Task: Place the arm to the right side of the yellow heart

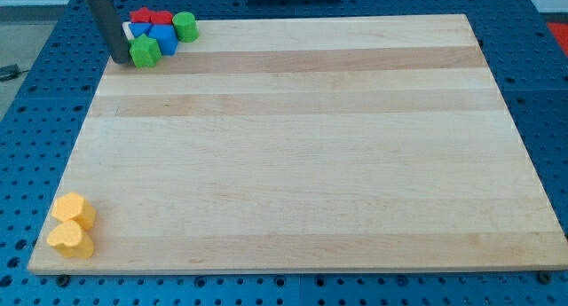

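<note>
My tip (119, 59) rested at the bench's (302, 146) top-left corner, just left of a green block (145, 51) in the red, blue and green cluster; my end effector, a bare rod, held nothing. Two yellow blocks sat touching at the bottom-left corner, well apart from my tip; the lower one (70, 239) looked like the heart, the upper (73, 208) unclear.

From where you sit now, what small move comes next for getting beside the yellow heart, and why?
Probably slide my tip down the view and slightly right, across bare board. It sits at the top left, just left of the green block; both yellow blocks lie at the bottom left, and I cannot tell which is the heart.
</note>
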Controlling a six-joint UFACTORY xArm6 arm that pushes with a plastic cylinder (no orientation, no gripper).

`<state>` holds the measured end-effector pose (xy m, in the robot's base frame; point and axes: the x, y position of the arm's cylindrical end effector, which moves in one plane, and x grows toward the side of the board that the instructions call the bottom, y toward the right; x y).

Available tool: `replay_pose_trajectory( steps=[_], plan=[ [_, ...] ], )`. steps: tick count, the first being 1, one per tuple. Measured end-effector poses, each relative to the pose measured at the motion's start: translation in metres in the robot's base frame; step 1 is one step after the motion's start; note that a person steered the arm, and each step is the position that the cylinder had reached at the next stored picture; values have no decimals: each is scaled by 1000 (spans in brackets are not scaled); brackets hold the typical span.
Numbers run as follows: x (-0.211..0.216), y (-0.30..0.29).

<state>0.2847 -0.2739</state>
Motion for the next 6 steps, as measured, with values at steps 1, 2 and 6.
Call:
replay_pose_trajectory(
  steps=[1, 2, 6],
  plan=[
    [30, -1],
    [65, 13],
    [234, 138]
  ],
)
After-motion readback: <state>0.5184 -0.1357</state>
